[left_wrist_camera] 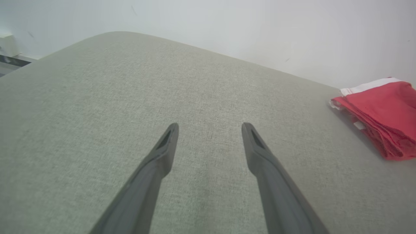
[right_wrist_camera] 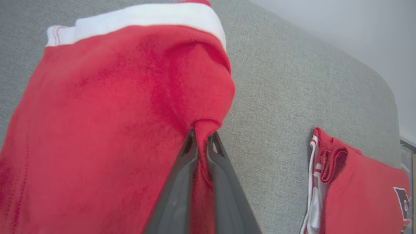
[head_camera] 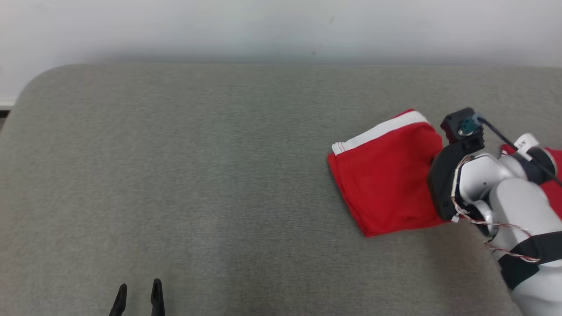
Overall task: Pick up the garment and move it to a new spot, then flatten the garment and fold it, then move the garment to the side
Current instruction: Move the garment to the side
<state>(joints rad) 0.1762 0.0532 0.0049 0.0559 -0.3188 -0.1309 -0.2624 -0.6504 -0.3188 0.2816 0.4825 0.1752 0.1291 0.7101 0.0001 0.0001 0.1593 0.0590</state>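
Desk (head_camera: 197,175) surface carries the red garment (head_camera: 386,175) far to its right, with the white band on the far edge. The right pincer (right_wrist_camera: 202,138) is closed on a pinched fold at the garment's right edge. The left pincer (head_camera: 138,296), spread wide and empty, hovers well apart to the left, so the move likely falls to the right arm.

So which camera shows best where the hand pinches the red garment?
Right wrist view: the right hand nips the red garment up close. Head view: its arm hides the pinch. Left wrist view: the garment's layered edge.
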